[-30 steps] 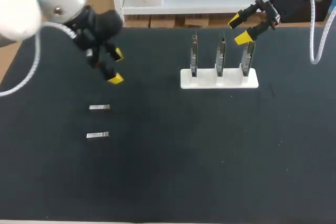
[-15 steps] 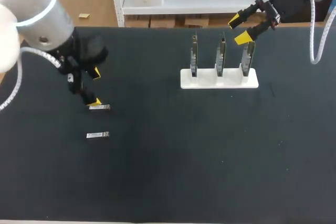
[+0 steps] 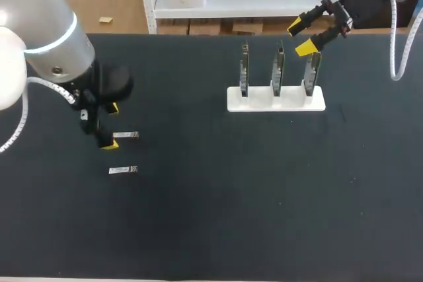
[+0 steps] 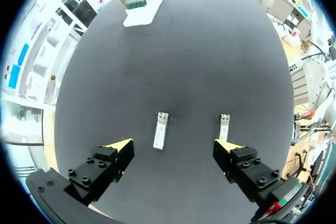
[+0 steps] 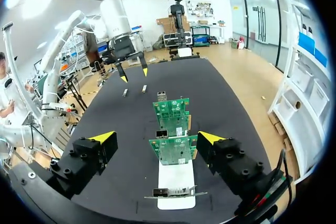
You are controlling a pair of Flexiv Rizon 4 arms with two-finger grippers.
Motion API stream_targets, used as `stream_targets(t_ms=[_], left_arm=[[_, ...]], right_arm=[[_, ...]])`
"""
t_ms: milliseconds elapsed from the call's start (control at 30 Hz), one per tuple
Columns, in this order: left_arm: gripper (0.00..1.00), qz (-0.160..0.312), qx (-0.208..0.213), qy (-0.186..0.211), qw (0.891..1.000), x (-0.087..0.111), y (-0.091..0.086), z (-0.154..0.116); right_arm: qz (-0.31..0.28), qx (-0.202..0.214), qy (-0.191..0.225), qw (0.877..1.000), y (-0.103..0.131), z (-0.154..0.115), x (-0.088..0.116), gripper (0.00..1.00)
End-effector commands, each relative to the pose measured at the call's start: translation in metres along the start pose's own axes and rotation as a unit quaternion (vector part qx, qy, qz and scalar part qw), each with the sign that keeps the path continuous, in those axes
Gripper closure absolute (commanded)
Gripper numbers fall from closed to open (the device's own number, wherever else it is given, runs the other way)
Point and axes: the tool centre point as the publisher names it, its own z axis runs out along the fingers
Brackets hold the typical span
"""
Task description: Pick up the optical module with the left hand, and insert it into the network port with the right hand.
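Two small silver optical modules lie on the black mat: the far one (image 3: 125, 135) (image 4: 160, 129) and the near one (image 3: 123, 170) (image 4: 224, 127). My left gripper (image 3: 110, 125) (image 4: 173, 146) hangs open low over the mat at the far module's left end. In the left wrist view that module lies just ahead of the gap between its fingers, untouched. A white stand (image 3: 291, 100) (image 5: 176, 182) holds three upright green port boards (image 3: 279, 67) (image 5: 174, 150). My right gripper (image 3: 301, 37) (image 5: 156, 138) hovers open above the stand's right board, holding nothing.
The stand (image 4: 144, 14) sits far to the right of the left gripper. The black mat (image 3: 231, 196) covers the whole table. In the right wrist view my left arm (image 5: 119, 22) stands beyond the boards, over both modules (image 5: 144, 88).
My left arm swung left and down from mid-air to the far module's left end, its gripper staying open. The right arm has not moved.
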Motion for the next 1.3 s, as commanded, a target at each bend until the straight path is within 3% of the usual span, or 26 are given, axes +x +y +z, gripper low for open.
stream_targets(t_ms=[33, 733, 1300], left_arm=[[0.00, 0.002, 0.009, 0.011, 1.000, -0.002, 0.005, 0.009], [0.00, 0.010, 0.034, 0.042, 0.998, 0.001, 0.008, 0.045], [0.00, 0.012, 0.041, 0.061, 0.997, 0.008, 0.009, 0.051]], right_arm=[[0.000, 0.003, 0.000, 1.000, 0.002, 0.000, 0.000, 0.00], [0.000, 0.003, 0.000, 1.000, 0.002, 0.000, 0.000, 0.00], [0.000, 0.003, 0.000, 1.000, 0.002, 0.000, 0.000, 0.00]])
